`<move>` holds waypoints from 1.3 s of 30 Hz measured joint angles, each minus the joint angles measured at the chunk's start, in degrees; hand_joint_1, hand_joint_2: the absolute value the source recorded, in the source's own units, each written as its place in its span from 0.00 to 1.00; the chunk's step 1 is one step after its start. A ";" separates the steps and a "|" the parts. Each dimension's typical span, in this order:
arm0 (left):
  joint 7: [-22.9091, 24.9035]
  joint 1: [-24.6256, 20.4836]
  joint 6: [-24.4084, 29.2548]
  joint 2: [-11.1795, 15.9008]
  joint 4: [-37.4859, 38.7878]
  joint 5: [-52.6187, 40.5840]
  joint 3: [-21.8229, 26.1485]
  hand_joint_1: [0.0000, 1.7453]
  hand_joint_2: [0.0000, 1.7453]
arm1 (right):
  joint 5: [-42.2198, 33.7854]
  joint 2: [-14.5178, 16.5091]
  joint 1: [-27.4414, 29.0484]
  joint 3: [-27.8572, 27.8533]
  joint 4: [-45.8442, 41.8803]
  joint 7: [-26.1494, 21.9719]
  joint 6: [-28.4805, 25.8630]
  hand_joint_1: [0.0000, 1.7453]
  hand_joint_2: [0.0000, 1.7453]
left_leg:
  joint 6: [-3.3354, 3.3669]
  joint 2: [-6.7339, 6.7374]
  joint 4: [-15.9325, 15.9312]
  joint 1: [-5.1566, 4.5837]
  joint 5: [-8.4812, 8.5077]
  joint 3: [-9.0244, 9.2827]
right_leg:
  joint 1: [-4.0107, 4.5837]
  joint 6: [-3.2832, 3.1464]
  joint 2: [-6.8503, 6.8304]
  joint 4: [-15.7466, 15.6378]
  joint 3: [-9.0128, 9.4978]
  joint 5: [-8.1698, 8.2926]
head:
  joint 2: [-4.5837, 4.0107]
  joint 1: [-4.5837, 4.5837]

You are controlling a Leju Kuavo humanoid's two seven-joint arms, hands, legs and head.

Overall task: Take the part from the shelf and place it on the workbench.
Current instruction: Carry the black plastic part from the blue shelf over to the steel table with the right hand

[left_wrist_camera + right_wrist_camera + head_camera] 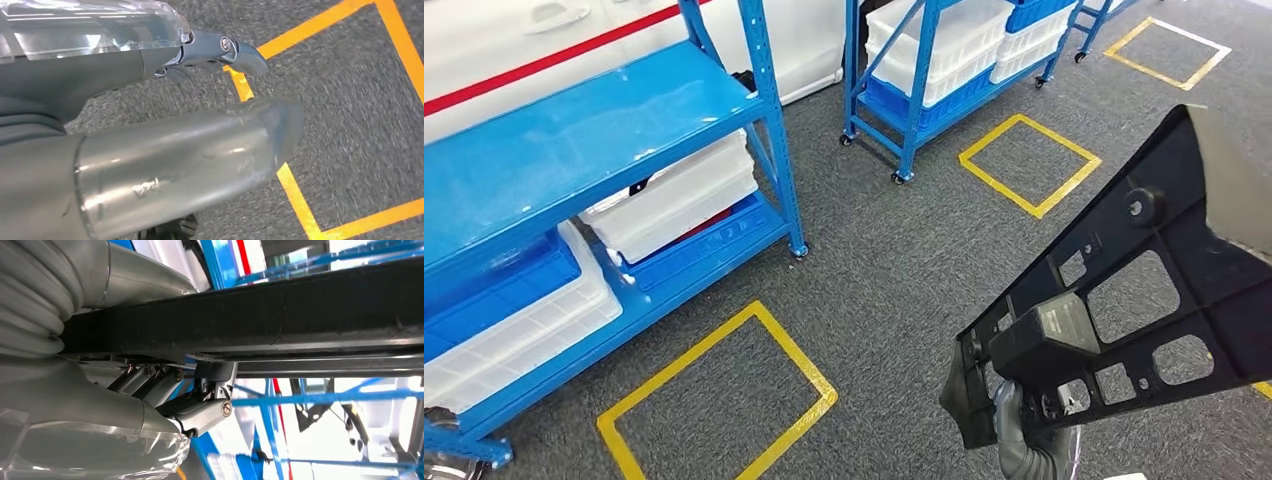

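Gripping the black part [1124, 310] at its lower narrow end with the right hand [1014, 425], above the grey floor [884, 250] near the blue shelf [574, 140]; probably stiff, light plastic, long and tippy; left hand [220, 55] holding nothing, fingers extended.

Large black plastic part [1124, 300] with cut-out holes, tilted, aloft over grey carpet, right of blue shelf [574, 140].
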 joint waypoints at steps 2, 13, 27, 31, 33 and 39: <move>-0.04 0.31 -0.02 0.04 0.01 -0.11 0.15 0.00 0.00 | 0.52 -0.07 -0.04 0.13 0.13 0.09 -0.50 1.00 1.00 | -0.31 -1.26 7.05 0.19 -3.05 -3.01 | 0.01 -0.12 1.52 0.17 -0.29 0.13 | 0.00 -0.09; -2.52 0.44 -0.44 0.10 0.01 -1.36 0.55 0.00 0.00 | 2.20 -0.38 0.51 0.13 0.60 0.26 -1.75 1.00 1.00 | 1.37 -4.55 -6.63 0.95 4.49 2.83 | -0.37 2.82 6.75 3.38 -3.25 -0.09 | 0.00 0.04; -6.58 -0.81 -1.85 0.02 0.01 -7.24 -0.27 0.00 0.00 | 10.36 -0.90 0.97 0.59 0.27 -3.56 0.75 1.00 1.00 | 0.16 5.34 -7.08 0.09 3.70 3.80 | 0.51 1.39 -2.15 2.07 -1.38 -0.97 | 0.00 0.51; -8.03 -1.83 -2.55 0.00 0.03 -9.13 -1.50 0.00 0.00 | 11.86 -1.72 0.36 2.47 0.28 -3.92 -1.27 1.00 1.00 | -0.50 0.57 -0.02 0.33 -0.88 0.58 | 0.10 0.19 0.23 1.26 -1.15 -0.38 | 0.00 0.00; -8.58 -1.84 -2.71 0.00 0.03 -9.88 -1.86 0.00 0.00 | 12.75 -2.23 -0.05 3.46 0.31 -4.04 -1.80 1.00 1.00 | -0.41 -1.15 7.18 0.31 -3.63 -3.00 | 0.23 -0.06 1.73 1.42 -1.20 -0.37 | 0.00 -0.26; -10.78 -3.94 -2.90 0.00 0.01 -12.17 -5.93 0.00 0.00 | 20.65 -5.66 -2.35 9.49 0.35 -4.58 -5.22 1.00 1.00 | 0.27 -4.88 -3.32 0.50 4.61 0.34 | 0.36 0.34 6.21 2.42 -1.45 -0.52 | 0.00 -0.30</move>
